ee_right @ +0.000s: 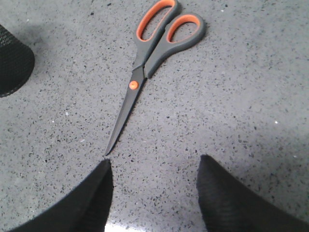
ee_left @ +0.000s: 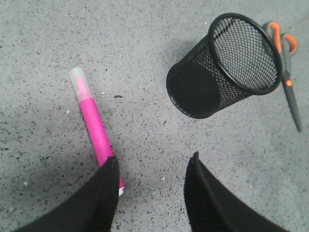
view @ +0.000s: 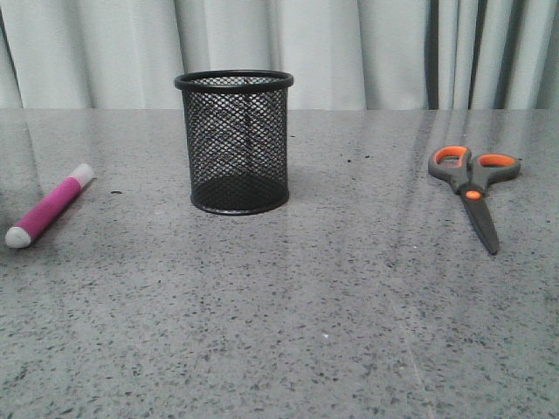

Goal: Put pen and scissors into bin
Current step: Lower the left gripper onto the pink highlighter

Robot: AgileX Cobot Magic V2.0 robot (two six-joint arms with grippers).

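The magenta pen (view: 51, 208) lies on the grey table at the left, white end nearest me. The black mesh bin (view: 236, 144) stands upright in the middle and looks empty. The scissors (view: 472, 182) lie closed at the right, handles away from me. Neither gripper shows in the front view. In the left wrist view my left gripper (ee_left: 153, 163) is open and empty above the table; the pen (ee_left: 95, 126) runs under its one finger, with the bin (ee_left: 226, 67) and scissors (ee_left: 286, 63) beyond. My right gripper (ee_right: 154, 164) is open and empty, just short of the scissors' (ee_right: 145, 67) blade tip.
The speckled grey table (view: 306, 323) stretches wide in front of the objects. Pale curtains (view: 367, 48) hang behind the table's far edge. A piece of the bin (ee_right: 12, 60) shows at the edge of the right wrist view.
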